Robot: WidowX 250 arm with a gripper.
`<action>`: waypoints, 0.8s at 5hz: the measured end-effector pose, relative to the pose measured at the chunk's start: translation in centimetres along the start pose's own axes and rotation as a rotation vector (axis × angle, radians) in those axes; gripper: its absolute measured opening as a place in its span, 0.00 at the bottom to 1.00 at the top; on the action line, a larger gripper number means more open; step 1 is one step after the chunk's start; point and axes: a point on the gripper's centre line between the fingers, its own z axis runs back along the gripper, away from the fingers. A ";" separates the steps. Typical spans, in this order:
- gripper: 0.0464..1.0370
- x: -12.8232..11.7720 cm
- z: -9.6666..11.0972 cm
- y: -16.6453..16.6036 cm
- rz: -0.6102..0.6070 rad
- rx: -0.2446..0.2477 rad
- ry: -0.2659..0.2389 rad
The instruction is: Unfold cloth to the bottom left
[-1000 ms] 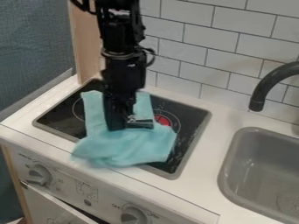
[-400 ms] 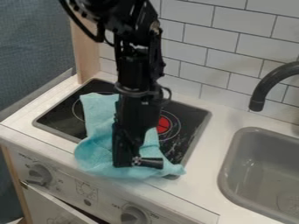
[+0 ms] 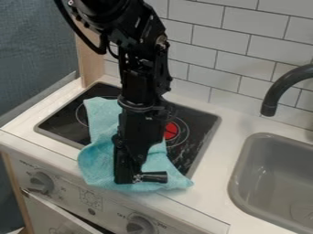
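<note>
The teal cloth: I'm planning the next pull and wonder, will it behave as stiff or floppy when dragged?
Likely floppy: the cloth lies in soft folds and bunches around the gripper. It looks thin, so it is probably light and unlikely to break. It may trail or fold rather than slide flat, since part lies on the stovetop and part reaches the counter's front edge.
</note>
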 end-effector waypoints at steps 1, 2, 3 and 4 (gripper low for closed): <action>0.45 -0.1 0.0 -0.2 -0.010 -0.015 0.005; 0.76 -0.2 0.0 -0.4 -0.008 -0.039 0.002; 0.98 0.0 0.4 -0.3 -0.003 -0.051 -0.008; 0.97 0.4 2.3 0.0 0.006 -0.043 -0.057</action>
